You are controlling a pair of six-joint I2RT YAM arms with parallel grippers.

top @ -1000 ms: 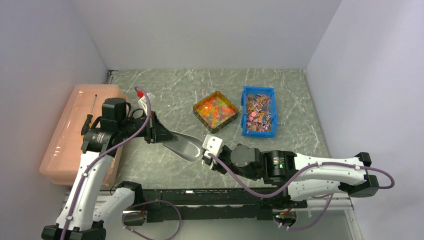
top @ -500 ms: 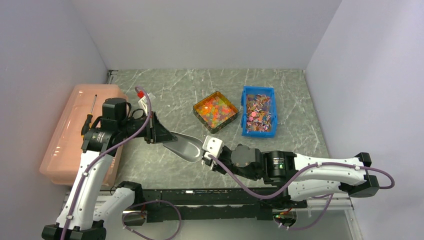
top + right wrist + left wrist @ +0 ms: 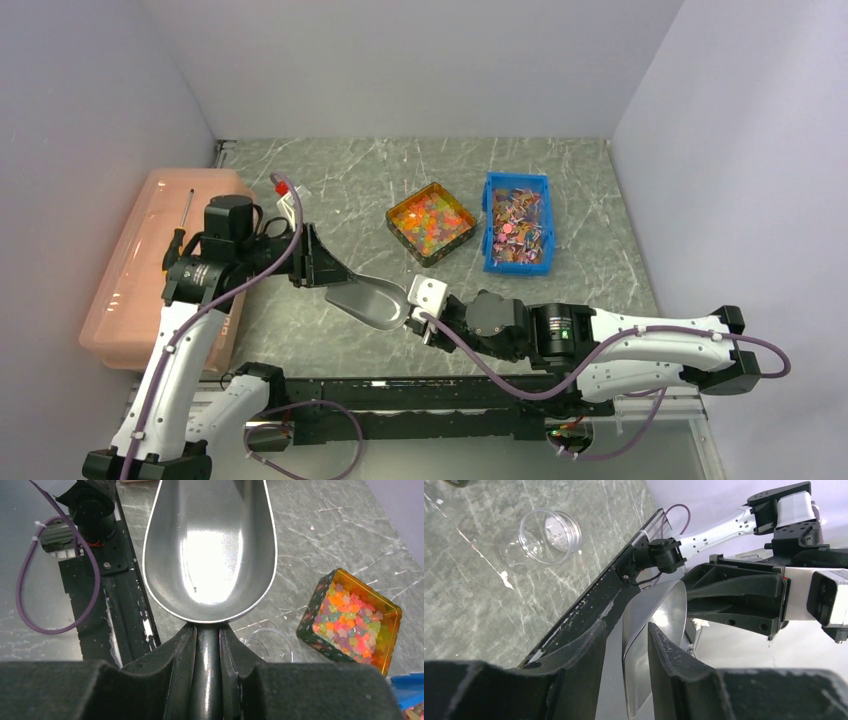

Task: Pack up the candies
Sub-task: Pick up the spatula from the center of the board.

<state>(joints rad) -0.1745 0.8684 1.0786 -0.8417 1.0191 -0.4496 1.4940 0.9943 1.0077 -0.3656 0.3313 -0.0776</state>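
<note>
The candies (image 3: 430, 220) are tiny orange, yellow, red and green pieces filling a square tin; they also show in the right wrist view (image 3: 350, 619). An empty metal scoop (image 3: 370, 298) hangs over the marble between the arms. My right gripper (image 3: 420, 308) is shut on the scoop's handle (image 3: 207, 670), with the bowl (image 3: 210, 545) pointing away from it. My left gripper (image 3: 333, 274) is open around the bowl's front rim (image 3: 636, 630). One finger (image 3: 664, 650) is against the metal, with a gap on the other side.
A clear round cup (image 3: 549, 534) stands on the marble below the scoop and also shows in the right wrist view (image 3: 270, 645). A blue bin (image 3: 518, 222) of wrapped sweets sits right of the tin. A pink lidded box (image 3: 140, 270) with a screwdriver stands at the left.
The scoop and my right gripper have shifted slightly toward the near edge, and the bowl has slid a little in the left fingers. The left arm has hardly moved.
</note>
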